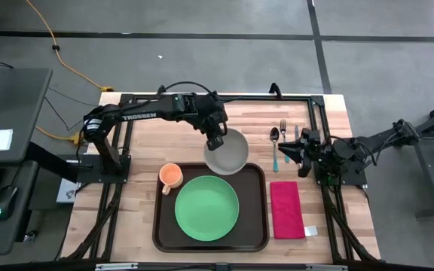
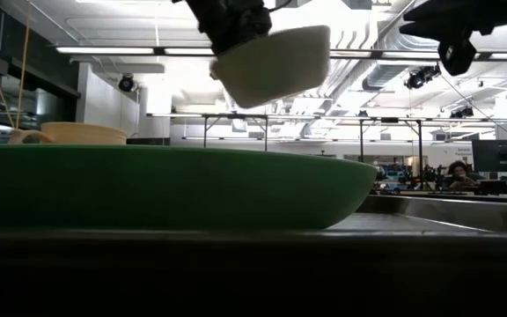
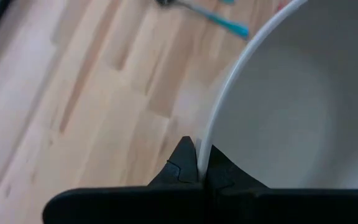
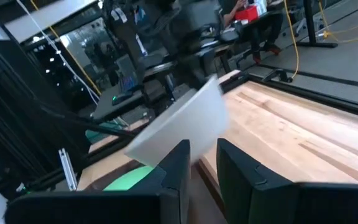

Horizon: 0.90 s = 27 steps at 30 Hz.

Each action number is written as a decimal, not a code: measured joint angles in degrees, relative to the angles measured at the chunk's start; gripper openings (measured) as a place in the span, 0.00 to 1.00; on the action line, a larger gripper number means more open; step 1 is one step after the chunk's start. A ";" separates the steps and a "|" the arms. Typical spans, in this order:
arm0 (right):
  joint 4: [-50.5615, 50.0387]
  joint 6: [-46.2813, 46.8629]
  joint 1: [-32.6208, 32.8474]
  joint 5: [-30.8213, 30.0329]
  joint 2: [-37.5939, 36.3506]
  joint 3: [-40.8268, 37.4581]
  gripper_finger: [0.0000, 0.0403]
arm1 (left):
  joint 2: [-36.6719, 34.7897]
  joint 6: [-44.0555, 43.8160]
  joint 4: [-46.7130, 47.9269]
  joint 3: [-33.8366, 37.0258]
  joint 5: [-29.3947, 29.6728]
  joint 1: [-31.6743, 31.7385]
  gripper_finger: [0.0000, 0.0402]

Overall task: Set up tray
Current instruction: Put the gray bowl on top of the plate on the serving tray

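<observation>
A: We start with the table (image 1: 145, 218), light wood. On its near middle sits the tray (image 1: 260, 226), dark brown, with the green plate (image 1: 206, 208) lying inside it

B: And the orange cup (image 1: 171, 176) stands at the tray's far left corner, partly over the rim as we see it from above. Any writing?

A: Only "TROSSEN" in white along the left arm (image 1: 142, 114). The napkin (image 1: 286, 209), red, lies just right of the tray; a small tag shows at its near corner, but we cannot read it

B: The left gripper (image 3: 197, 167) has its fingers clamped on the rim of the white bowl (image 1: 227, 151), holding it tilted in the air above the tray's far edge

A: The right gripper (image 4: 202, 157) waits at the table's right side, fingers a little apart around nothing

B: Beside it lie a spoon (image 1: 275, 147) with a teal handle and a fork (image 1: 283, 134). Another utensil further right is partly hidden by the right arm, so we cannot name it
</observation>
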<state>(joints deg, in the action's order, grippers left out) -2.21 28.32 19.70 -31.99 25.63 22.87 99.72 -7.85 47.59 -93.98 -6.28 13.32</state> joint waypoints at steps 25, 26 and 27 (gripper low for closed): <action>-9.99 1.79 -11.01 13.83 22.17 20.58 0.15 | 0.68 1.54 4.48 -1.42 3.91 -0.21 0.04; -11.59 2.36 -11.39 14.45 23.17 21.76 0.15 | 0.68 1.54 4.67 -1.42 4.04 -0.21 0.04; -13.36 2.80 -11.75 14.74 24.20 23.01 0.15 | 0.68 1.54 4.91 -1.42 4.27 -0.21 0.04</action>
<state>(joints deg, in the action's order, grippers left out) -15.57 31.12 7.95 -17.25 49.83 45.88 100.40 -6.31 52.50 -95.39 -2.02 13.10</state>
